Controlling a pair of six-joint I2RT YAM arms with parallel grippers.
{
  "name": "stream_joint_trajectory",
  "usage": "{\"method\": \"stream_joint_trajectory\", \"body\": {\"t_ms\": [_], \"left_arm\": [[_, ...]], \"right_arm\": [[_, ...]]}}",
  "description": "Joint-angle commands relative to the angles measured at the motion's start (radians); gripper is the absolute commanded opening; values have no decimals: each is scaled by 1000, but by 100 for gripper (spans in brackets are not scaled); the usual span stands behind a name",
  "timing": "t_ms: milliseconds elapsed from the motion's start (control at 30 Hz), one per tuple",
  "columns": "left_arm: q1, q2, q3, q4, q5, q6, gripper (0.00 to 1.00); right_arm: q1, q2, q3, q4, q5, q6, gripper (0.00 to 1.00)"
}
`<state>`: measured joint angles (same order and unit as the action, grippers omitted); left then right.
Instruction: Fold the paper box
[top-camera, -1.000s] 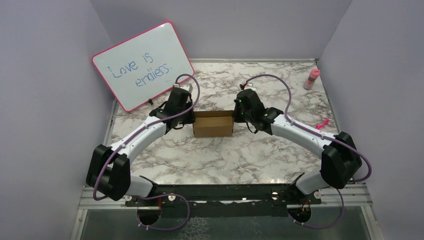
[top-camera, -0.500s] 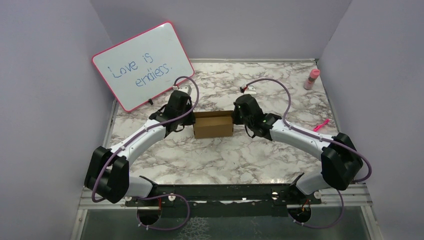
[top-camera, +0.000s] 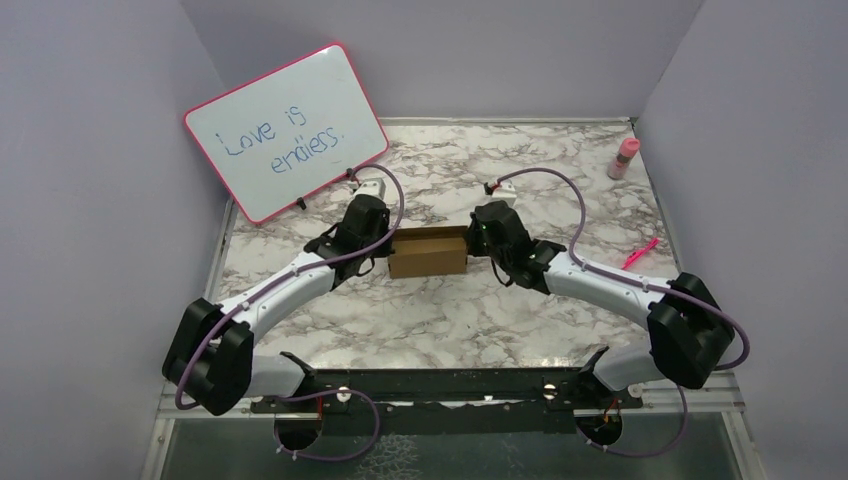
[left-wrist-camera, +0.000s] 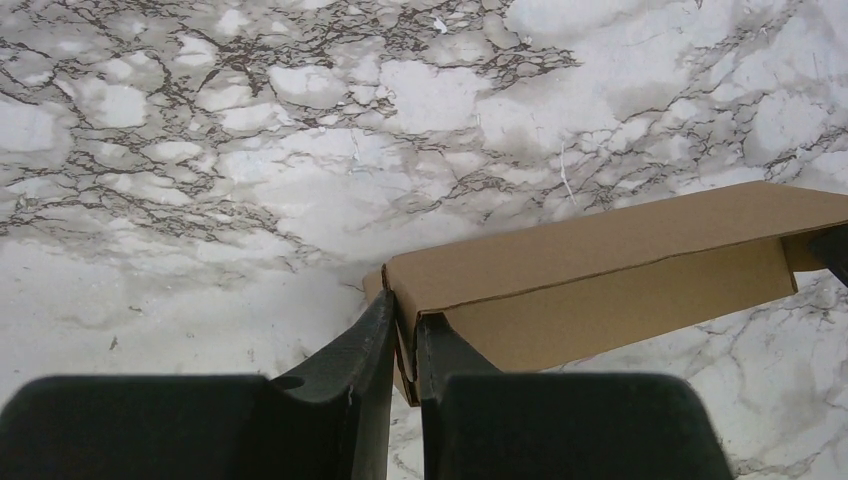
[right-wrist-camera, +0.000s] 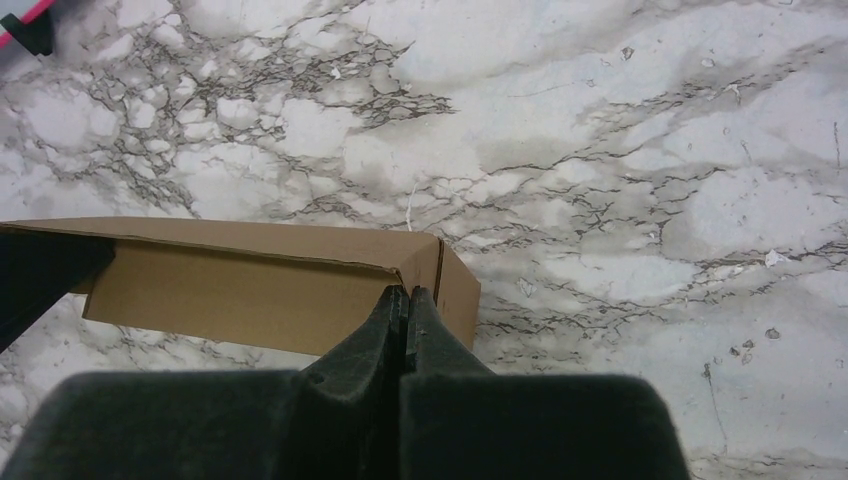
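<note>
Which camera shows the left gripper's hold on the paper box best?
Left wrist: the left gripper pinches a cardboard edge at the end of the paper box between both fingers. From the top external view the wrist hides that pinch. The right wrist view shows only a dark shape at the box's far end.

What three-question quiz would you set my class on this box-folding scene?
1. True or false: the box is a flat, unfolded sheet.
2. What stands at the table's far right corner? A) a pink bottle B) a mug C) a sponge
3. Which arm's fingers visibly have cardboard between them?

Key
1. False: it is already a carton.
2. A
3. The left fingers, at the box's end flap.
</note>
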<state>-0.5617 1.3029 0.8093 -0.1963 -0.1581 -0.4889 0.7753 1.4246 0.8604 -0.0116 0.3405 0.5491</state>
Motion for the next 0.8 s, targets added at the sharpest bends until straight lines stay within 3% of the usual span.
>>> {"method": "stream_joint_trajectory", "body": {"t_ms": [0, 367, 467, 767], "left_arm": [[-51, -19, -51, 30, -30, -35, 13], [-96, -35, -143, 84, -111, -42, 17], [-96, -57, -172, 108, -97, -32, 22], [-94, -208, -228, 177, -84, -59, 42]], "right_arm": [[24, -7, -69, -14, -21, 12, 1], [24, 6, -142, 77, -11, -15, 3], [25, -4, -154, 85, -10, -22, 6], [24, -92, -149, 82, 5, -52, 29]]}}
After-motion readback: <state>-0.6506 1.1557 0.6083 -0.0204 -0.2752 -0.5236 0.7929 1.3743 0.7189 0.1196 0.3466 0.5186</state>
